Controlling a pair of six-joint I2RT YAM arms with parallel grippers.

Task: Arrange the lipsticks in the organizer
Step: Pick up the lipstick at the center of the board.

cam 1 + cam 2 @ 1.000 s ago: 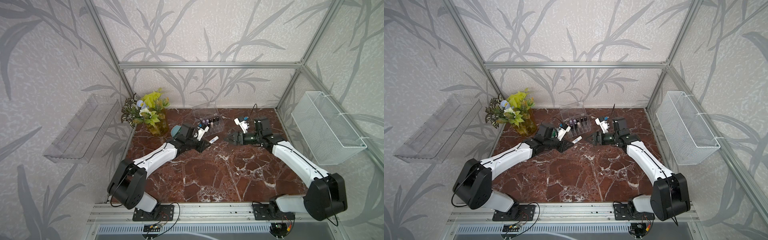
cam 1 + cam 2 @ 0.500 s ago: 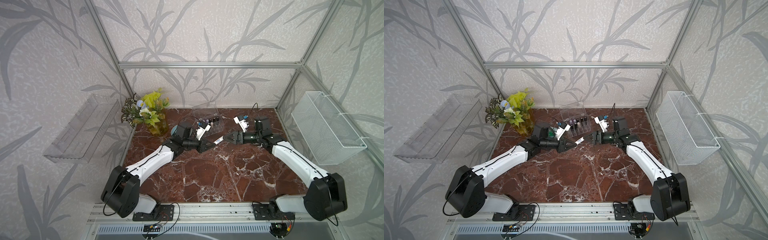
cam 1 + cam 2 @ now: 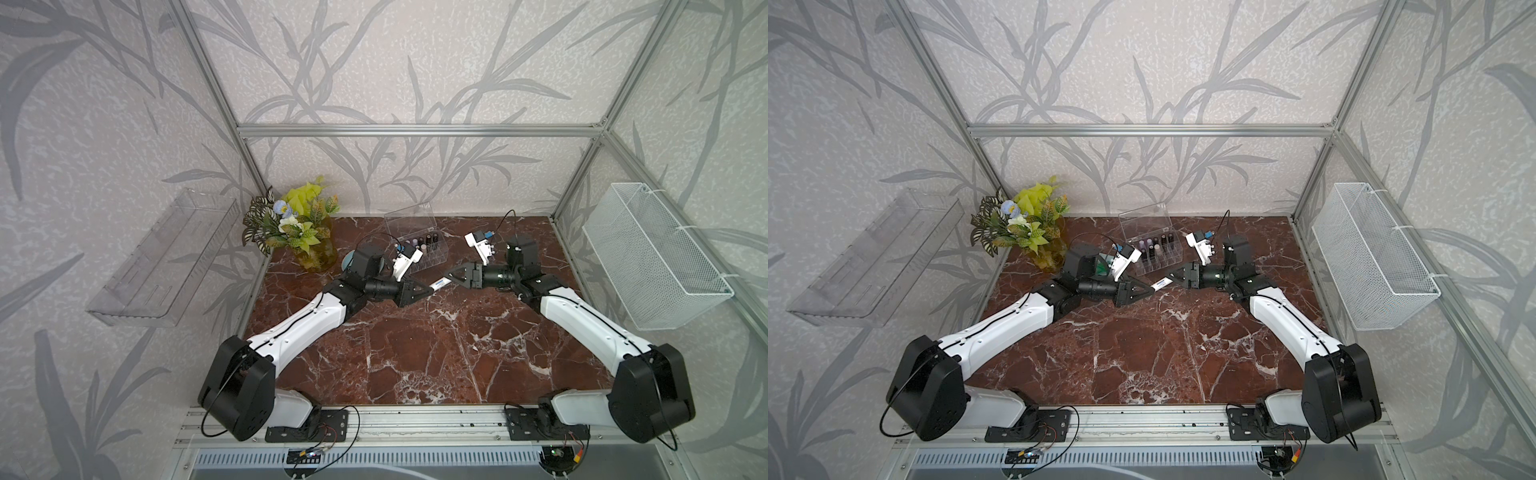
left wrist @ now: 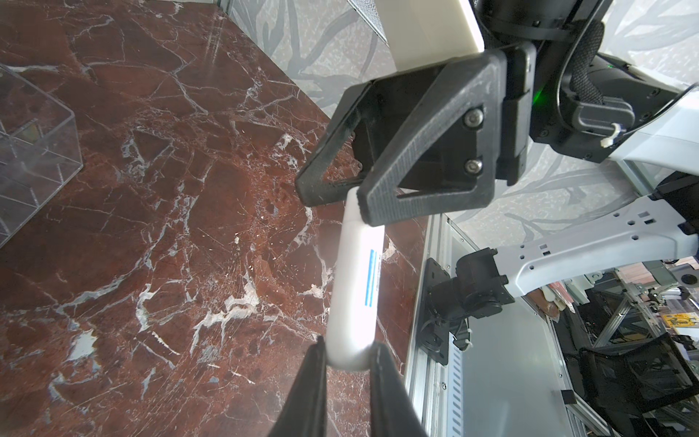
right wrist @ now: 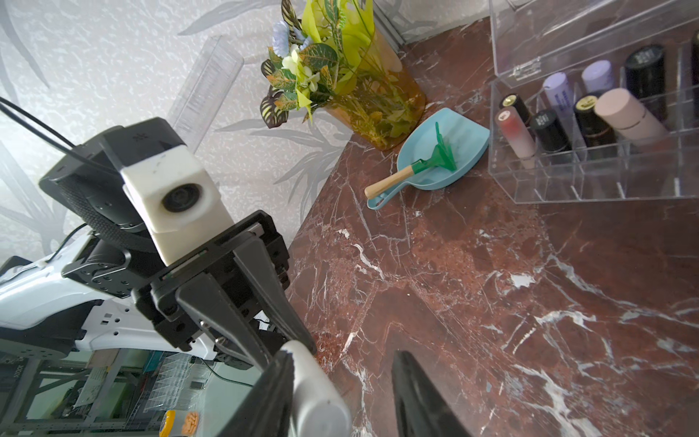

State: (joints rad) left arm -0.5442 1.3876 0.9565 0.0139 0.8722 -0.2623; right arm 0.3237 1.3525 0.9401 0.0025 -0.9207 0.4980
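- Lipstick tube [image 3: 439,283], white and cylindrical with a blue label, hangs above the red-brown marble worktop [image 3: 415,357] in both top views. It bridges the black left end effector [image 3: 427,289] and the black right end effector [image 3: 448,277]. Just behind stands the clear acrylic grid organizer [image 3: 430,266], lid raised, holding upright dark, lilac and beige lipsticks [image 3: 1156,245].
- Left wrist view: the left end effector [image 4: 348,350] is clamped on one end of the lipstick tube [image 4: 355,295]. The right end effector [image 4: 333,193] straddles the other end.
- Right wrist view: the lipstick tube [image 5: 317,393] lies against one finger [image 5: 276,382] of the right end effector [image 5: 340,359]. A gap separates it from the other finger [image 5: 416,389], so these jaws stand apart, not gripping.
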